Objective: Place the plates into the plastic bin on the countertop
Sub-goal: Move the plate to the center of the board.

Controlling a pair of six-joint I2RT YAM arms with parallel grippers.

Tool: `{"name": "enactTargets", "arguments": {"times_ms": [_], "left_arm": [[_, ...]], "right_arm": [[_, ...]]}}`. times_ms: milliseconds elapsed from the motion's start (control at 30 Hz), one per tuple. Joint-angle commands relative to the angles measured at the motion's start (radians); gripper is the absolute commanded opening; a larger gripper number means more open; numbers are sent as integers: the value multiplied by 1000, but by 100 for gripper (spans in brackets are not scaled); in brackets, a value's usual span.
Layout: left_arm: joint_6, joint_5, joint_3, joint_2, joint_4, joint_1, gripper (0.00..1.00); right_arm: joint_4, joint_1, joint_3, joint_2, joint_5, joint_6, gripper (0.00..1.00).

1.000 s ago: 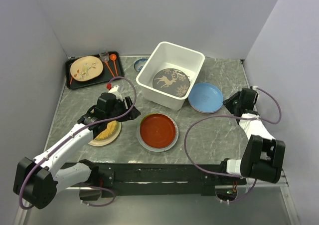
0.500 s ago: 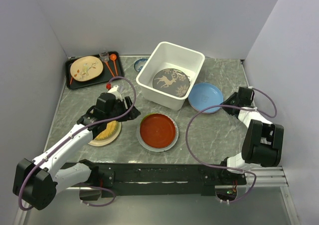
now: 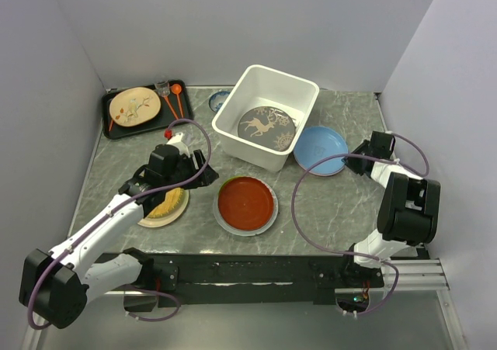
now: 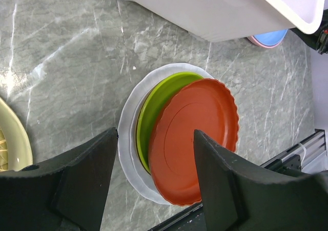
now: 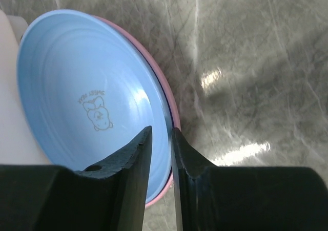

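The right gripper [image 5: 161,133] is reaching down at the right edge of the light blue plate [image 5: 87,87]. Its two fingers are close together and are pinching the rim of that plate. The light blue plate is lying on top of a pink plate [image 5: 169,100]. Both are sitting on the countertop [image 3: 342,202], right beside the plastic bin [image 3: 301,94] on its right side. A little drawing is showing in the middle of the light blue plate. Inside the plastic bin, a grey plate with white reindeer [image 3: 266,125] is lying flat on the bottom. The left gripper [image 4: 154,138] is hanging over the countertop with its fingers spread wide apart, and it is not holding anything. Under it, a red plate [image 4: 197,139] is resting on a lime green plate [image 4: 151,110], and that one is resting on a white plate [image 4: 127,141]. This pile is sitting just in front of the plastic bin. To the left of the pile, a woven yellow plate [image 3: 169,205] is lying on a cream plate [image 3: 151,220], partly hidden under the left arm. At the far left corner, a black tray [image 3: 116,129] is holding a plate with a twig pattern [image 3: 133,105] and some orange spoons [image 3: 175,94]. A small blue-rimmed dish [image 3: 220,99] is peeking out behind the plastic bin.
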Motion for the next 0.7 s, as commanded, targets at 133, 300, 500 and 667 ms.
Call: {"name": "enactTargets", "arguments": {"times_ms": [133,300,500,667], "left_arm": [[-3,-1,17,-32,8,-4,66],[-7,-1,11,-39,8,-4,66],[-15,1,3,-59,11,-4,66],[-18,19,3,-59,32,-4,66]], "right_arm": [[40,11,43,56,-54,-19,12],[33,23,50,78,-54,-29,0],[37,28,31,59,-50,-32,0],[16,34,12,13,-37,-52,0]]}}
